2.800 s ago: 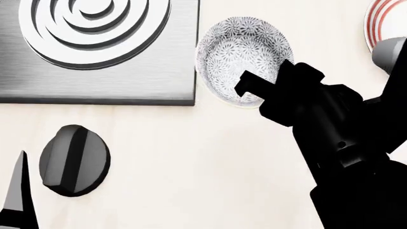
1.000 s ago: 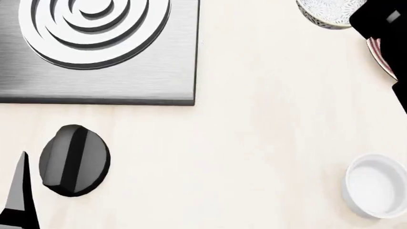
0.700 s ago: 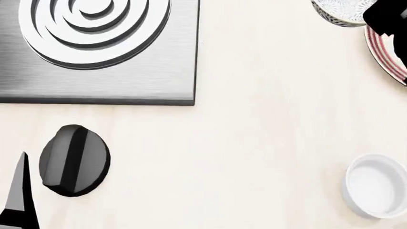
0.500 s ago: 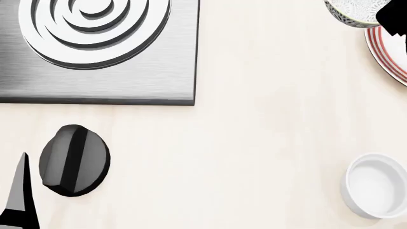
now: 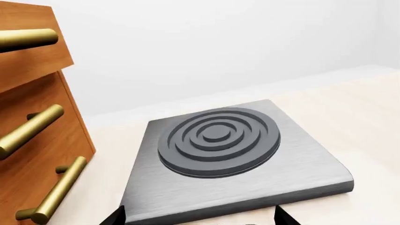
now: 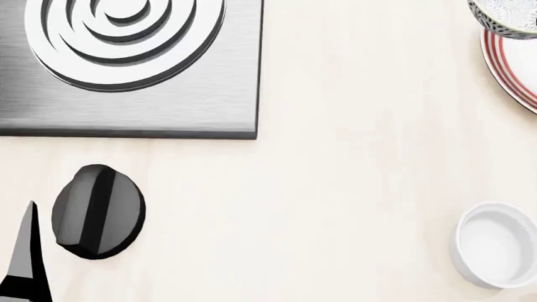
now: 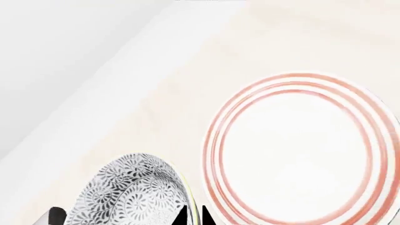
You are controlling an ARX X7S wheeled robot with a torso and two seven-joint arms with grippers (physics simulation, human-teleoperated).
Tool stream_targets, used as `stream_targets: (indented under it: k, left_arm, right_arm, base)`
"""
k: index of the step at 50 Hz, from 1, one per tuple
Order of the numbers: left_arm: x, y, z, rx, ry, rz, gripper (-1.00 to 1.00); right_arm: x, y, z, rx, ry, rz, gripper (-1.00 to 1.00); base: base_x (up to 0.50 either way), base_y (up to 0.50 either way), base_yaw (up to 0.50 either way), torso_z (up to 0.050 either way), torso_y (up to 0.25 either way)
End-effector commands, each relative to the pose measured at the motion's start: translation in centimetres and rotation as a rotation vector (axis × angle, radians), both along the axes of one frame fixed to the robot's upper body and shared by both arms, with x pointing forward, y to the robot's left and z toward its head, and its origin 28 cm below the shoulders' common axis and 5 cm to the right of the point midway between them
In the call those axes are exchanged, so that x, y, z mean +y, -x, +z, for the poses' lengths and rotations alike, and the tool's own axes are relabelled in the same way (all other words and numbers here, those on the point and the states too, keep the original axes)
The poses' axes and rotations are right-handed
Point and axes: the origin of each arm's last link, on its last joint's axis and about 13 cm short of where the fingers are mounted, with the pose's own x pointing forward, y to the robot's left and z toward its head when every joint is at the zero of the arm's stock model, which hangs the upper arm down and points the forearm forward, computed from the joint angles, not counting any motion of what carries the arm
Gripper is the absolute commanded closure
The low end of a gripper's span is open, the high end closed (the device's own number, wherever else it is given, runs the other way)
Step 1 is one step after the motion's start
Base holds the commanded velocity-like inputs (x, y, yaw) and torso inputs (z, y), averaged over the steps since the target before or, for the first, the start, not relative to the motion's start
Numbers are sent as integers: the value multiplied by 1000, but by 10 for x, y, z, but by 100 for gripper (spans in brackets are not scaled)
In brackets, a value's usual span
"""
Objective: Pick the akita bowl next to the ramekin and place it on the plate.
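Showing only partly, the bowl (image 6: 506, 17) sits cut off at the top right corner of the head view, its patterned wall and pale rim lying just over the far edge of the plate (image 6: 510, 66), whose red rings run off the right side. No arm appears beside it in that view. The right wrist view puts the bowl (image 7: 128, 194) close under the camera, beside the plate (image 7: 299, 150) and slightly overlapping its near rim in the picture; whether it touches the plate or hangs above it cannot be told. A dark fingertip (image 7: 187, 216) of the right gripper (image 7: 122, 218) lies against the bowl's rim on the plate side, and a second dark tip shows just across the bowl's wall from it, so the jaws stand nearly shut with the rim between them.

Well apart from both, the ramekin (image 6: 497, 244) stands upright on the pale counter (image 6: 353, 163) at the lower right of the head view.

At the left gripper (image 5: 198, 219), only two dark tips show, spread wide with nothing between them, before the burner (image 5: 218, 140).
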Motion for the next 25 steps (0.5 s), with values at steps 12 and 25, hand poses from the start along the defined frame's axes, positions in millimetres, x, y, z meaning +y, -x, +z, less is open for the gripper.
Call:
stream_targets:
  k: [12,25]
  left_arm:
    - [0,0,1,-2,1,1,-100]
    - [0,0,0,2,-1,1,-100]
  right_arm:
    - [-17,-5,2,5,-29,-64,100]
    - [-25,-12,3,4,-54,-91,100]
  base:
    - [0,0,0,0,1]
    - [0,0,0,0,1]
